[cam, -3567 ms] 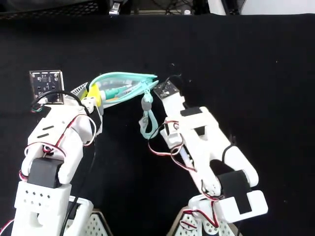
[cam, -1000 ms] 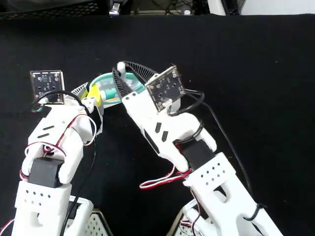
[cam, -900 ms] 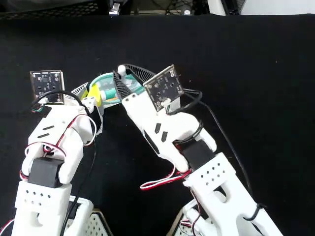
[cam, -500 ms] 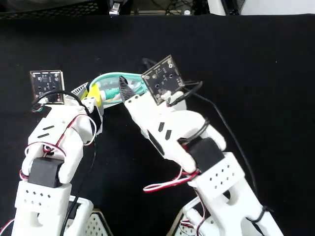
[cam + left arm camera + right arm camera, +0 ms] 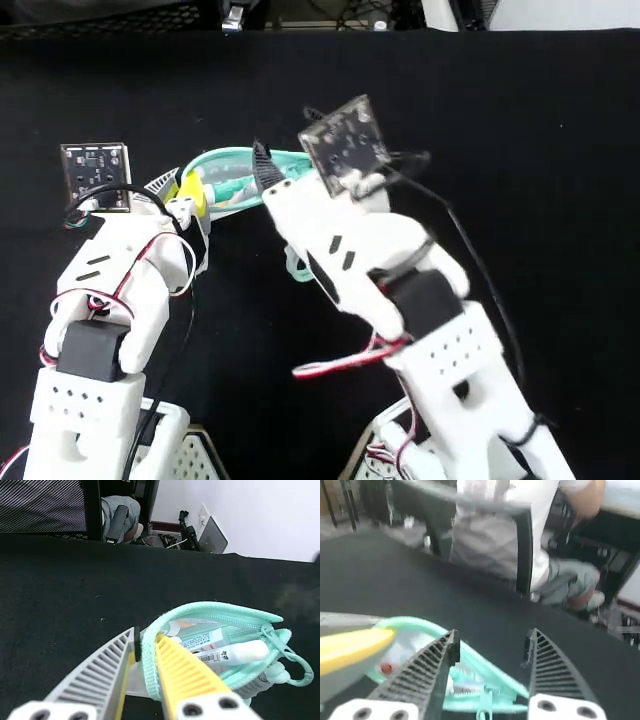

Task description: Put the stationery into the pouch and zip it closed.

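The mint green pouch [image 5: 237,163] is held open above the black table, with pens and markers [image 5: 220,652] inside it. My left gripper [image 5: 186,196], with one yellow and one grey finger, is shut on the rim at the pouch's left end [image 5: 145,647]. My right gripper [image 5: 285,150] hovers open over the pouch's right end. In the right wrist view its black fingers [image 5: 437,662] straddle the pouch rim [image 5: 415,625] with nothing between them [image 5: 492,637]. The pouch's wrist strap [image 5: 294,268] trails toward the front, partly under the right arm.
Black cloth covers the table [image 5: 520,150], with open room to the right and at the back. The left arm's camera board [image 5: 95,172] sits left of the pouch. A chair [image 5: 490,535] stands beyond the far edge.
The right gripper held a white pen over the pouch a second ago. It now holds nothing and has swung rightward. The left arm has kept still.
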`<state>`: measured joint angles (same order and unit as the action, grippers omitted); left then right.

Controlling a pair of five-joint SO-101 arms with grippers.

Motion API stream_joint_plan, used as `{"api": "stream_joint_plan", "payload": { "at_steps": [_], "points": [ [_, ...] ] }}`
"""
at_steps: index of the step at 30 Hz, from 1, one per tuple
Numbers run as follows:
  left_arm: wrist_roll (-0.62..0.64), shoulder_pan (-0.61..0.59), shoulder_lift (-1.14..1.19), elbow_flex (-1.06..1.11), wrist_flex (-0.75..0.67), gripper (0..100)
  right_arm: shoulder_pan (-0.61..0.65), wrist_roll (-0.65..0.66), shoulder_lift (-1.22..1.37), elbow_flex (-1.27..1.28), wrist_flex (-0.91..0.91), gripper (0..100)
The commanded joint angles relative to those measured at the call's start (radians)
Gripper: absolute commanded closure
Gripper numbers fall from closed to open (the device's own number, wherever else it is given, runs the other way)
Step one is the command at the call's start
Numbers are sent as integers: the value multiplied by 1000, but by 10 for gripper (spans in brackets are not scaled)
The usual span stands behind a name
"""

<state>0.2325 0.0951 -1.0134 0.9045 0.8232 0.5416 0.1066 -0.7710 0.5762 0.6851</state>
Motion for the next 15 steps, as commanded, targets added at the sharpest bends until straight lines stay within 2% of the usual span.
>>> {"api": "stream_joint_plan", "payload": {
  "at_steps": [1,8,15],
  "points": [
    [-8,-22,35,166,9,970,-9,-3,51,4,-37,793],
    [-8,-22,35,166,9,970,-8,-3,162,-2,-44,793],
    [-8,-22,35,166,9,970,-11,-3,16,-84,46,793]
  ]
}}
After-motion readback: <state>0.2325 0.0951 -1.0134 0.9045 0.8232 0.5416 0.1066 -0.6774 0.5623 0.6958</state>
